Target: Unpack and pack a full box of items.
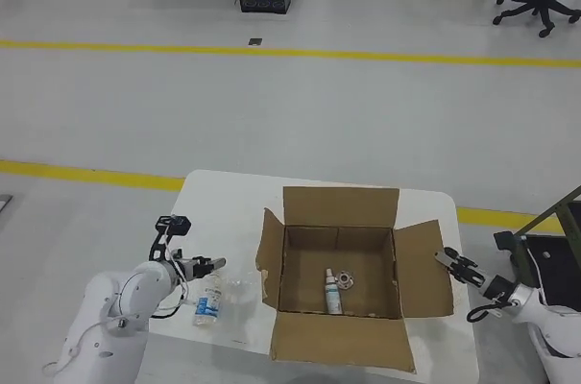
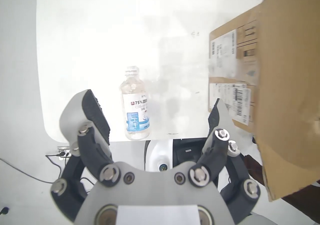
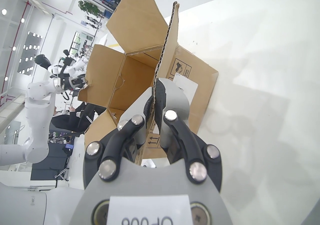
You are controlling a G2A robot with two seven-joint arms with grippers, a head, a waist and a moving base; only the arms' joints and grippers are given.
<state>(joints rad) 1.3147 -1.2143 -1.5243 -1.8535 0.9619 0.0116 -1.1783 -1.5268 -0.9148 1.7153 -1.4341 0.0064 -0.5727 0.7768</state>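
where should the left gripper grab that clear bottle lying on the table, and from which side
Probably the labelled middle of the clear bottle, from above, fingers closing across its width. It lies on its side on the table, so the round sides are free and the neck is narrower. The left gripper is open near it.

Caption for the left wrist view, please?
Open left gripper near a clear bottle lying on the table, beside the cardboard box.

Box [image 1: 338, 336]: brown corrugated cardboard, matt, rough and torn at the edges — white paper labels [image 2: 222, 48] stuck on.
Bottle [image 2: 136, 108]: clear glossy plastic.
Table [image 2: 100, 23]: smooth white.
Left gripper [image 2: 153, 100]: matt grey metal, shiny screws [image 2: 85, 128] — black ribbed rubber pads [image 2: 96, 110].
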